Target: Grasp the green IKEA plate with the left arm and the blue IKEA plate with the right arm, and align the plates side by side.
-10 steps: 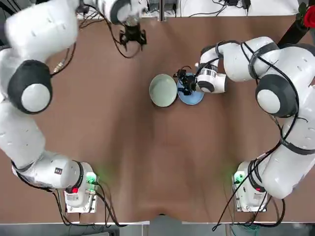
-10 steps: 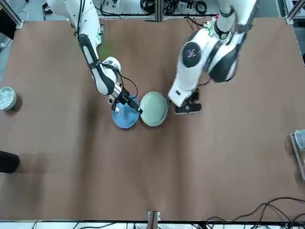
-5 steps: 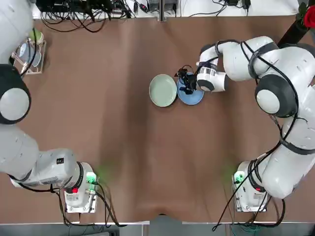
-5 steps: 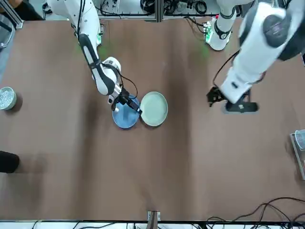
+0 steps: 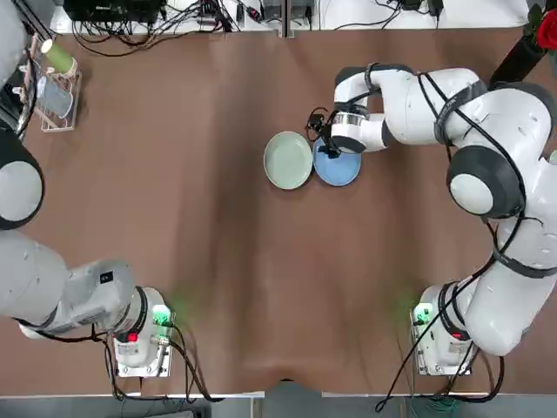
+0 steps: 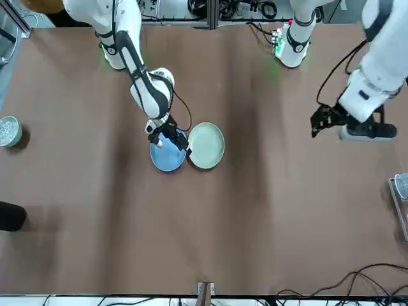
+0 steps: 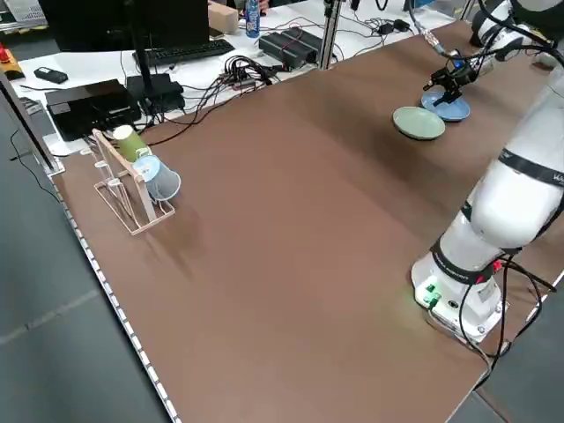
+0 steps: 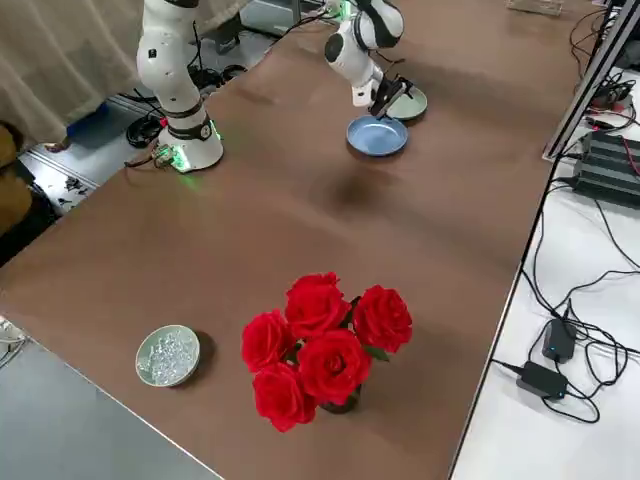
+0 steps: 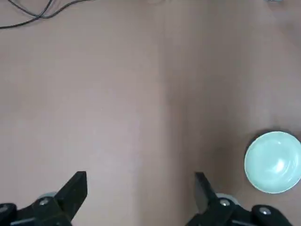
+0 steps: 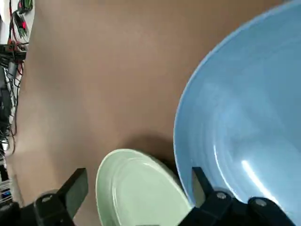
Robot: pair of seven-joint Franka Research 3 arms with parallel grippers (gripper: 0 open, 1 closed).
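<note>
Two robot arms are standing bolted at a brown table (image 5: 244, 287) while monitors (image 7: 97, 22) and tangled cables (image 7: 238, 75) are crowding a white desk (image 7: 211, 84), indicating a robotics lab.

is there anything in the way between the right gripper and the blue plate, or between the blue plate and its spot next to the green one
Nothing visible stands in the way. The right gripper is open right over the blue plate, which already lies beside the green plate.

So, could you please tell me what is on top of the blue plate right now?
The right gripper hangs over part of the blue plate; the bare part holds nothing. What the gripper covers cannot be seen.
</note>
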